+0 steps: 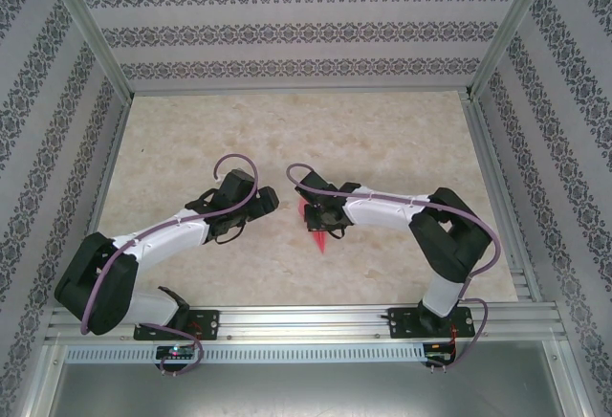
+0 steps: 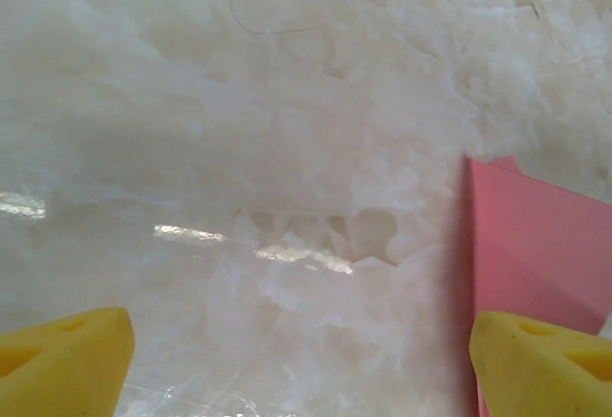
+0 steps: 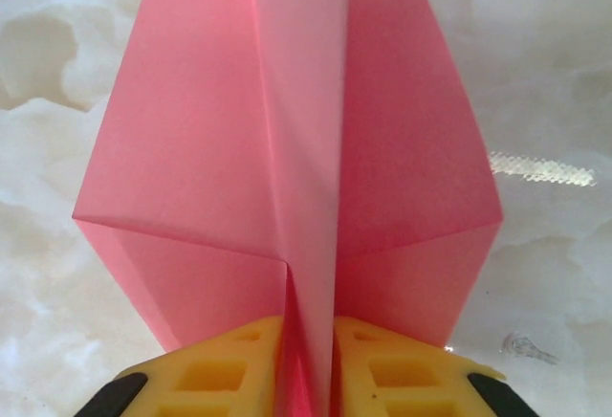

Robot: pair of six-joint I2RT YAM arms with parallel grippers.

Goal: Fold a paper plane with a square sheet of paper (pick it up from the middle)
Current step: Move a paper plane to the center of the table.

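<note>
One paper plane [image 3: 220, 149], two grippers. From above, the plane is mostly hidden under the right gripper [image 1: 320, 218], with a pink sliver poking out at its 6 o'clock, near the middle of the table [image 1: 287, 130]. The right wrist view cuts off the nose at 12 o'clock; at 6 o'clock the right gripper is part open around the centre fold. The left gripper [image 2: 301, 355] is released, jaws wide apart, with the plane's edge at 3 o'clock

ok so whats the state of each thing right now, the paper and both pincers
paper plane: folded to a pointed shape, centre crease between the right pincer's fingers
right pincer: part open around the paper plane's centre crease
left pincer: open, holding nothing, over the table with the paper's edge by one finger
</note>
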